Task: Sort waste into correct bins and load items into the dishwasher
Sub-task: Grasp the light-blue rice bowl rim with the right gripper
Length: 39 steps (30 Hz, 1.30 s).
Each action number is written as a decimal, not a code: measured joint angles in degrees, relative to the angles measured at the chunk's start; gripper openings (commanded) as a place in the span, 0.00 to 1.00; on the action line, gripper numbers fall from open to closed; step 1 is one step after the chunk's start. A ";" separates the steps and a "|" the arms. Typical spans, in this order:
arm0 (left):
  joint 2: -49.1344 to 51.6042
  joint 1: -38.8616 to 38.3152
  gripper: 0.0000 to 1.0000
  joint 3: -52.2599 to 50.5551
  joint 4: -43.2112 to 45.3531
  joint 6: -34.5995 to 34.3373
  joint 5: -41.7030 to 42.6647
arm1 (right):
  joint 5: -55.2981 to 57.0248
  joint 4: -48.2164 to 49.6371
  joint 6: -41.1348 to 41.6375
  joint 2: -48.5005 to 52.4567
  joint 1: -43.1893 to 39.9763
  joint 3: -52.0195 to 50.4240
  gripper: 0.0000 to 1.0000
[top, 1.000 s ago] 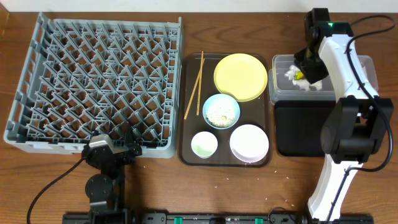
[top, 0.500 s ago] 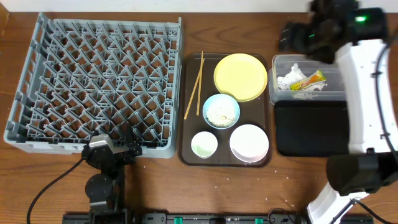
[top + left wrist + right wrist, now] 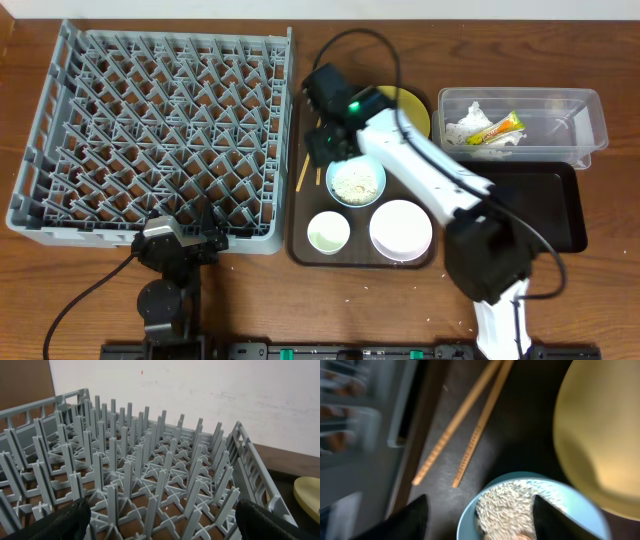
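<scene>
The yellow-orange wrapper [image 3: 497, 128] and the white tissue [image 3: 466, 128] lie in the clear tub [image 3: 560, 145]. The black tray [image 3: 530, 205] sits in front of the tub. My right gripper [image 3: 335, 150] [image 3: 485, 520] is open and empty, just above the light blue bowl [image 3: 356, 182] [image 3: 520, 505] holding rice, with the chopsticks [image 3: 303, 175] [image 3: 470, 430] beside it. The yellow plate [image 3: 412, 108] [image 3: 600, 435] is partly hidden by the arm. The white cup [image 3: 328, 232] and white bowl [image 3: 401, 230] stand nearer the front. My left gripper [image 3: 205, 228] [image 3: 162, 525] is open at the front edge of the grey dish rack [image 3: 160, 130] [image 3: 150, 470].
The dishes stand on a brown serving tray [image 3: 300, 210] between the rack and the bins. The table in front of the tray [image 3: 450, 318] is clear. A white wall stands behind the rack in the left wrist view.
My right arm has swung left from over the clear tub to over the serving tray. The wrapper it held now lies in the tub. The left arm has not moved.
</scene>
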 measured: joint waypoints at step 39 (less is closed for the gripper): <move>0.00 0.00 0.93 0.00 0.00 0.00 0.00 | 5.27 -9.64 -3.13 -14.95 -1.44 -0.22 0.01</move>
